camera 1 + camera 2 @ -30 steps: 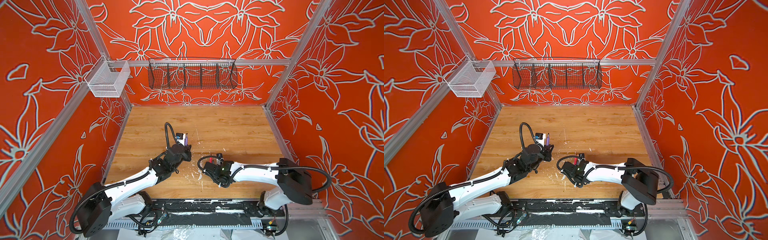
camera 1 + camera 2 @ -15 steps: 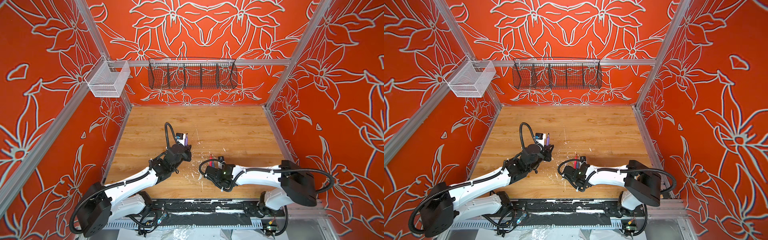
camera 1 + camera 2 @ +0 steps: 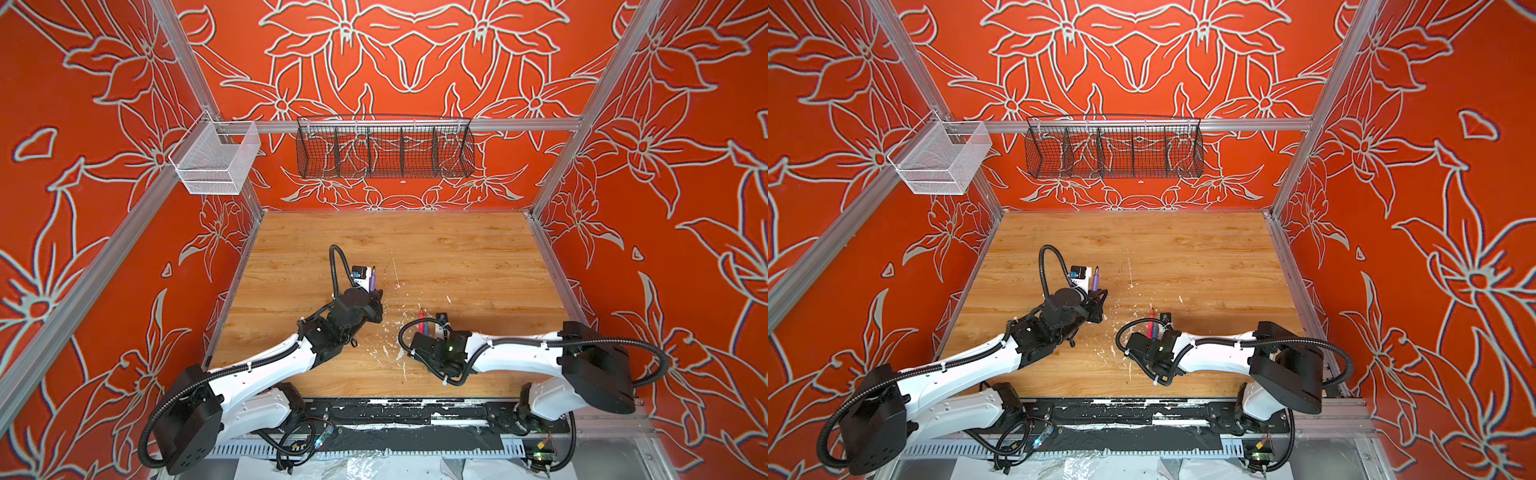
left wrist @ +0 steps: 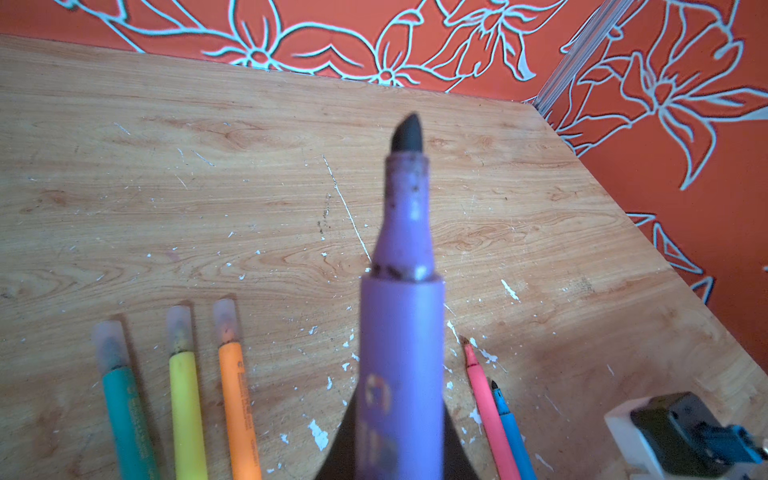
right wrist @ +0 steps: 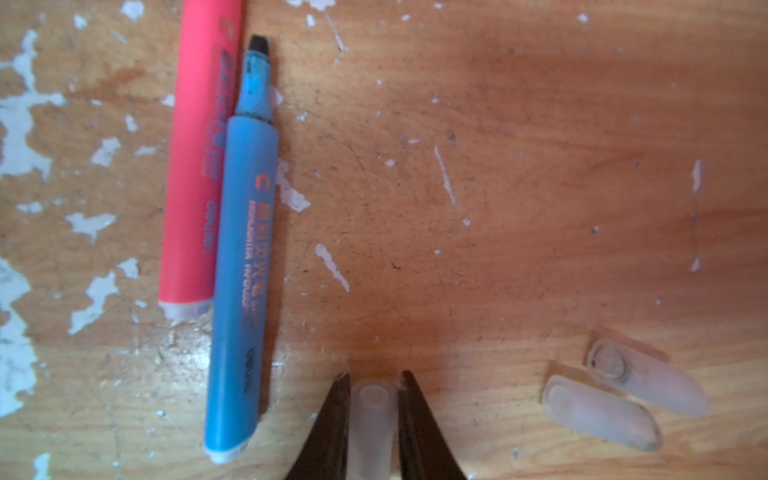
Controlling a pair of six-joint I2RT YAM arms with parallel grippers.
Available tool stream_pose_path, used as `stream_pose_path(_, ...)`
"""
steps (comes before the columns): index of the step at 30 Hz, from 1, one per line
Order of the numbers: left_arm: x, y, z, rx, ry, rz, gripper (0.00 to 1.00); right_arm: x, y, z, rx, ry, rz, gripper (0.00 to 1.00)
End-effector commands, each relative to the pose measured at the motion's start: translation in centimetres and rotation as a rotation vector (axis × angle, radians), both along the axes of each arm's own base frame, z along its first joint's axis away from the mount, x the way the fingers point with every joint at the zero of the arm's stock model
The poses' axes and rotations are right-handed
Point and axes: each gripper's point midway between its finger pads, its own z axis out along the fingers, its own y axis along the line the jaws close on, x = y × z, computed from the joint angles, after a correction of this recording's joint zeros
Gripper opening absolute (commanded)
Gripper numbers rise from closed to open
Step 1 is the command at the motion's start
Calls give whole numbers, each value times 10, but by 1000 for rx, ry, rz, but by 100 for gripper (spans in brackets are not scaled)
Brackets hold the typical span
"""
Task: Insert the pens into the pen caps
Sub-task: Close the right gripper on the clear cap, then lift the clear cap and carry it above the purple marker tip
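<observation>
My left gripper is shut on the purple pen, which it holds above the table with its dark bare tip pointing away; both top views show this pen. Green, yellow and orange pens lie side by side, each with a clear cap on. The pink-red pen and the blue pen lie uncapped together. Low over the table, my right gripper is shut on a clear pen cap. Two more caps lie beside it.
White paint flecks are scattered over the wooden table. A white mesh basket hangs on the left rail and a black wire basket on the back rail. Orange walls close in three sides.
My right arm has shifted slightly toward the front edge and its jaws have closed on a clear cap. The left arm and the purple pen have not moved.
</observation>
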Motion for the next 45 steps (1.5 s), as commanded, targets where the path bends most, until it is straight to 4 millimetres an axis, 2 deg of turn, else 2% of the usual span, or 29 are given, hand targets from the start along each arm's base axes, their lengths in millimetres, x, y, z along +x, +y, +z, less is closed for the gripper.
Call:
stream_pose_path(1, 0, 1, 7, -12, -21, -3, 0, -20, -24, -28, -88, 105, -14, 14)
stream_pose_path(5, -1, 0, 8, -18, -23, -10, 0, -23, -24, -34, -76, 128, -21, 9)
stream_pose_path(9, -5, -7, 12, -46, -45, -62, 0, -23, -21, -30, -49, 125, -26, 7)
stream_pose_path(12, -9, -15, 14, -58, -50, -110, 0, -19, -16, -20, -2, 107, -27, 7)
stream_pose_path(16, -16, -27, 17, -92, -55, -188, 0, -5, -11, 8, 61, 41, -33, 6)
stream_pose_path(20, -26, -50, 21, -114, -58, -329, 0, 16, -8, 46, 149, -45, -50, 2)
stream_pose_path(24, -30, -55, 20, -134, -62, -363, 0, 36, -3, 89, 234, -129, -47, 1)
stream_pose_path(27, -31, -57, 19, -140, -61, -376, 0, 54, 2, 130, 309, -210, -34, 0)
stream_pose_path(32, -33, -58, 19, -154, -61, -385, 0, 91, 14, 206, 464, -327, -29, 0)
stream_pose_path(35, -31, -57, 18, -148, -56, -371, 0, 117, 24, 262, 495, -478, 12, 0)
stream_pose_path(37, -30, -56, 18, -148, -55, -366, 0, 133, 29, 291, 482, -567, 44, 0)
stream_pose_path(40, -31, -60, 16, -157, -47, -386, 0, 155, 27, 316, 463, -646, 19, 0)
stream_pose_path(42, -31, -62, 15, -161, -42, -390, 0, 162, 23, 323, 528, -653, -41, 0)
stream_pose_path(45, -30, -61, 15, -160, -43, -380, 0, 166, 37, 343, 701, -755, -8, 0)
